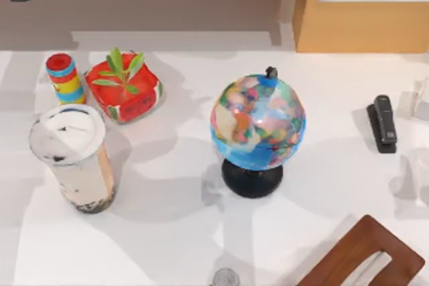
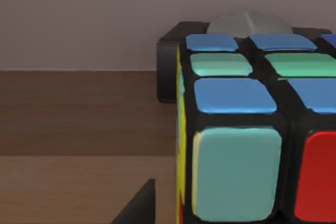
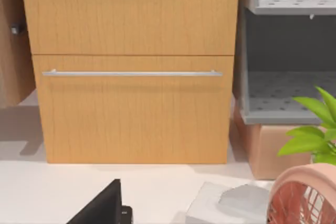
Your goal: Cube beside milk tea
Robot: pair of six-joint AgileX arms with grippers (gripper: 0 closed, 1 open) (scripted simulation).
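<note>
Open tabletop (image 1: 167,232) lies right of the milk tea (image 1: 74,159); striped cylinder (image 1: 65,78) and plant pot (image 1: 125,88) crowd behind, globe (image 1: 257,128) farther right.

- On the bench (image 1: 174,246), the milk tea (image 1: 72,159) stands at the left.
- Behind it stand a striped cylinder (image 1: 64,78) and, just to that one's right, a square plant pot (image 1: 125,92).
- A globe (image 1: 257,132) stands near the middle, well apart from the cup.
- A stapler (image 1: 383,123) lies at the right.
- A chair back (image 1: 362,256) juts in at the front right.
- In the left wrist view, the cube (image 2: 247,129) sits close before a dark object (image 2: 170,61).
</note>
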